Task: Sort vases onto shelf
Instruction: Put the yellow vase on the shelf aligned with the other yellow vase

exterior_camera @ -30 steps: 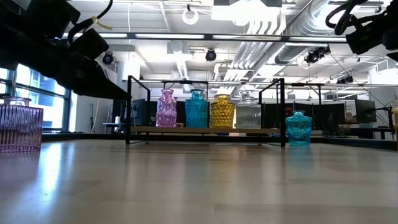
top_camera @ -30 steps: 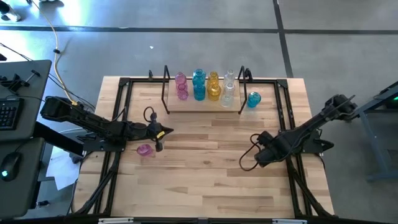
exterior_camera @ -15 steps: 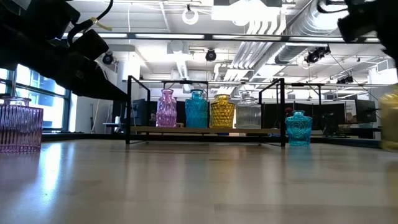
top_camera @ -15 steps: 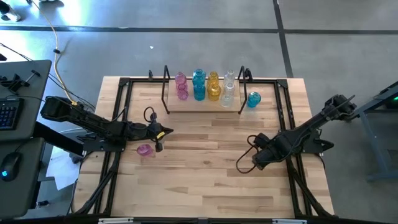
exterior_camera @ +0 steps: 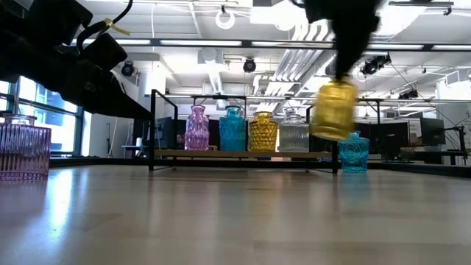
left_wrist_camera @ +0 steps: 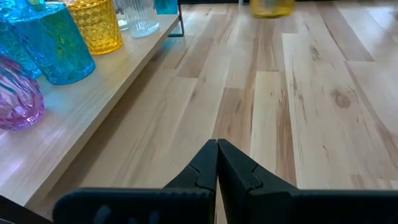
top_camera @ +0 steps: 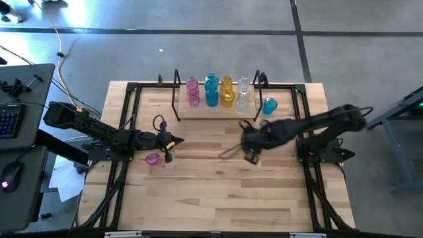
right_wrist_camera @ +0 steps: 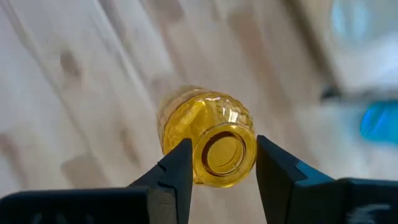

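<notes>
- The right claw (right_wrist_camera: 217,163) grips a yellow vase (right_wrist_camera: 211,138) by its neck, fingers pressed to either side of the round open mouth; the vase hangs clear above the tabletop (top_camera: 218,185), in front of the shelf (top_camera: 217,106).
- The yellow vase is translucent, ribbed and bulbous.
- On the shelf stand pink, teal, yellow and clear vases in a row; a teal vase (top_camera: 269,106) sits just beside the shelf's right end.
- The left claw (left_wrist_camera: 217,163), fingers pressed together and empty, hovers near a pink vase (top_camera: 153,159) on the tabletop's left side.
</notes>
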Controlling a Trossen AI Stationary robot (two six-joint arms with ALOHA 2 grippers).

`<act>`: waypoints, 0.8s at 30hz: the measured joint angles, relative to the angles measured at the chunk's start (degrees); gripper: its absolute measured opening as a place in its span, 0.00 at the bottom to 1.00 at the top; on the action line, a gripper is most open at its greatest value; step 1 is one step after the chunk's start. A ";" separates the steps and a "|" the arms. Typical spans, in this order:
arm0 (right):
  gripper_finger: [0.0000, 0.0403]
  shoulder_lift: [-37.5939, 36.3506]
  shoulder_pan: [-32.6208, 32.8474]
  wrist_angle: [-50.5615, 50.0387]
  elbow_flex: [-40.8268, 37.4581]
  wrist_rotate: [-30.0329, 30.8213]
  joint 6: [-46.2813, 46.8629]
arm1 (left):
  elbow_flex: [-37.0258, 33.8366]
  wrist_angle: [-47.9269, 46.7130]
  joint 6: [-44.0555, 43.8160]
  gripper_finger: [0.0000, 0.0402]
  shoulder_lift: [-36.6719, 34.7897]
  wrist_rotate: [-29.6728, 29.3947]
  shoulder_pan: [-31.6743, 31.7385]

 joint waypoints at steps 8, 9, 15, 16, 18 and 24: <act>0.28 14.51 -11.77 0.34 20.59 1.93 -27.69 | 0.00 0.00 0.54 0.00 0.00 0.00 0.00; 0.27 16.25 -13.11 0.19 22.93 1.93 -30.55 | 0.00 0.00 0.83 0.00 0.01 0.02 0.00; 0.27 25.23 -19.33 -2.28 33.55 2.26 -43.67 | 0.00 0.00 1.01 0.00 0.00 0.02 0.00; 0.27 26.24 -20.15 -2.53 34.44 2.24 -44.94 | 0.00 0.00 1.01 0.00 0.00 0.02 0.00; 0.27 27.91 -21.47 -3.17 35.35 2.29 -47.26 | 0.00 0.00 1.01 0.00 0.00 0.02 0.00; 0.27 30.44 -23.92 -4.38 35.42 4.03 -49.17 | 0.00 0.00 1.14 0.00 0.00 0.04 0.00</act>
